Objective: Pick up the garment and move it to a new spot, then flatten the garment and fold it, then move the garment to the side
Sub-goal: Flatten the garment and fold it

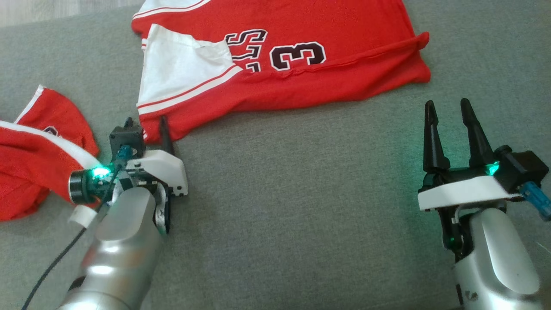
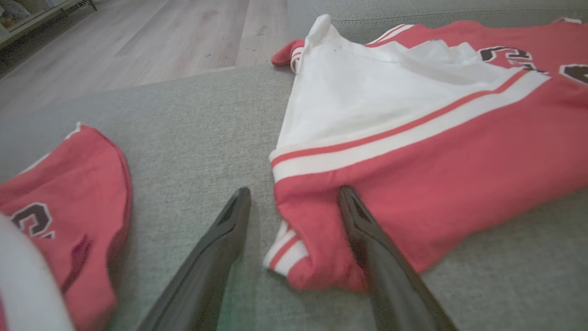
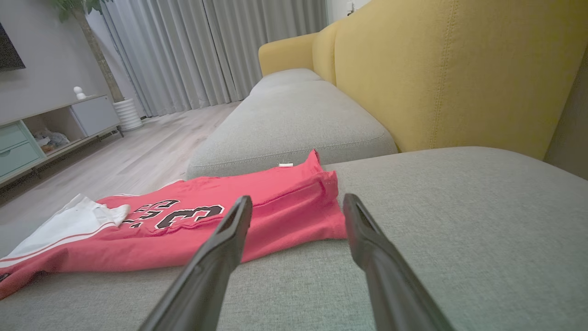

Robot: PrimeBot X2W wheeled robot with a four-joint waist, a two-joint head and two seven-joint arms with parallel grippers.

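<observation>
Garment (image 1: 301,82) (a red numbered jersey) lies upper centre on the grey sofa cushion (image 1: 301,206). Left tool (image 1: 146,124) stands spread astride its lower-left corner; right tool (image 1: 447,106), lower right, spread and apart.

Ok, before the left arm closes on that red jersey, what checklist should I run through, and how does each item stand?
1. Jaws of left gripper open: ok.
2. Near corner of red jersey between those jaws: ok.
3. Jaws low enough to catch the cloth: cannot tell.
4. Jaws of right gripper open: ok; it hangs over bare cushion, apart from the jersey.
5. Jersey lying flat: not ok; the white panel and the near side are folded over.
6. Second red garment clear of the left arm: cannot tell; it lies right beside the wrist.
</observation>
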